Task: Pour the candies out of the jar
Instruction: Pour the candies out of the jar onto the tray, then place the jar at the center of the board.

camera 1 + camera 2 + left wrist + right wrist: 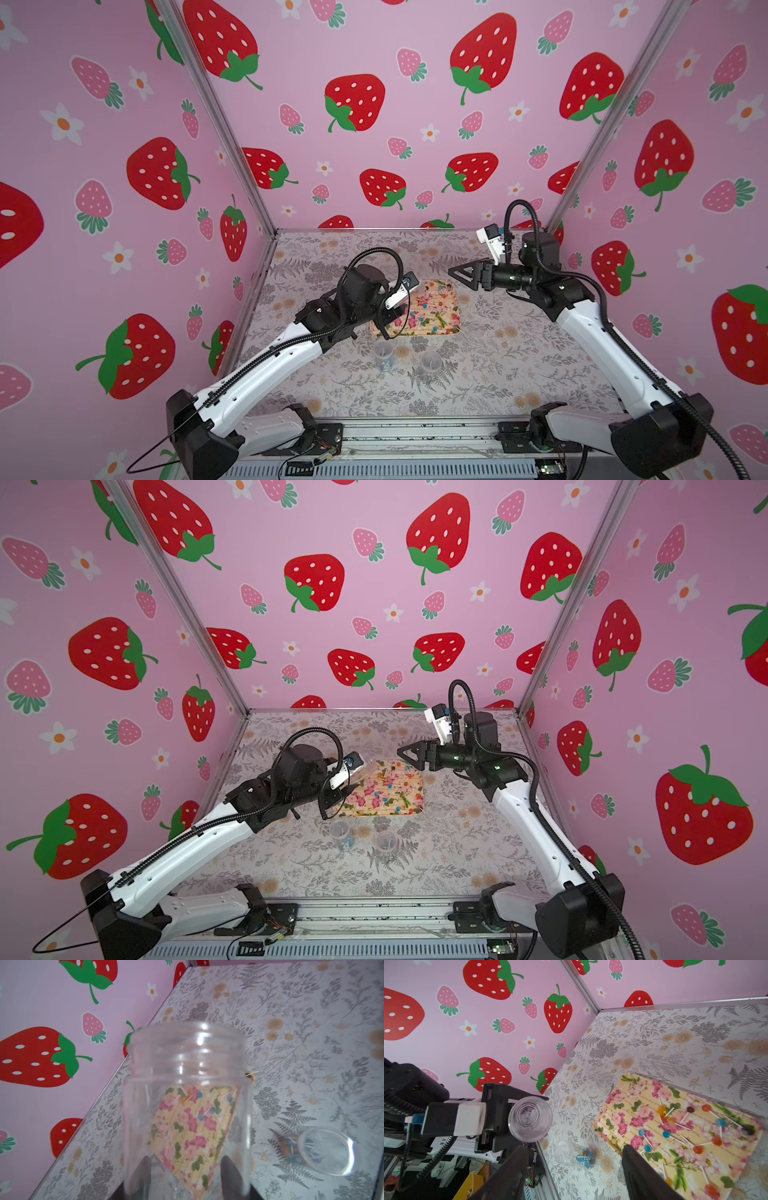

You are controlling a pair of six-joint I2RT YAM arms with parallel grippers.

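My left gripper (187,1184) is shut on a clear jar (187,1095), its fingers (230,1174) showing dark through the plastic. The jar (530,1119) is tipped over the floral tray (612,1105) and looks empty. The candies (432,307) (395,789) (691,1126), small lollipops with white sticks, lie scattered on the tray (446,326). My right gripper (455,272) (405,752) hangs above the tray's far right corner, pointing left. In the right wrist view it (576,1147) is open with nothing between its fingers.
Two more clear jars (383,353) (430,363) stand on the patterned table in front of the tray. The left one (571,1154) (324,1151) holds several blue candies. Strawberry-print walls close in the table on three sides.
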